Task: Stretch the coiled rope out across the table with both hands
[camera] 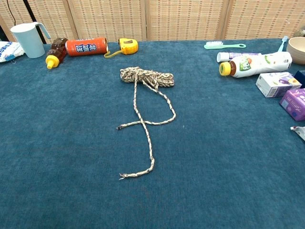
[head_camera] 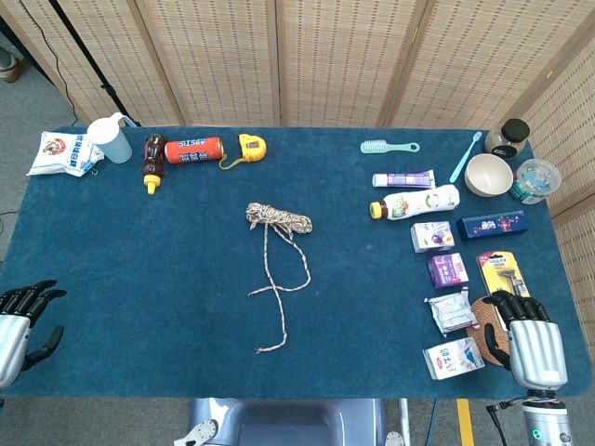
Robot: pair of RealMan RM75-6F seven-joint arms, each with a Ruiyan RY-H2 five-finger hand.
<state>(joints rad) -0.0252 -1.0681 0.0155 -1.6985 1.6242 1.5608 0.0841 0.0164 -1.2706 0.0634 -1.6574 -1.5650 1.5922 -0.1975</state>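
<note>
**Rope untouched, both hands at the near corners**

From my station I saw the mottled beige braided rope lying mid-surface on the dark blue cloth-covered surface, its bundle bunched at the far end and two loose tails trailing toward me, one looping across the other. Nothing of the stretching looked done. I judged the whole task was ahead: reach in, take a part of the rope in each hand, draw them apart.

My left hand sat at the near left edge, holding nothing, dark fingers apart. My right hand rested at the near right, over a brown round coaster and just beside small packets, fingers loosely curled, also holding nothing; the chest view showed neither hand.

As for writing, the orange cylindrical can carried large white characters that I could not read surely. The other labels were too small to read.
</note>
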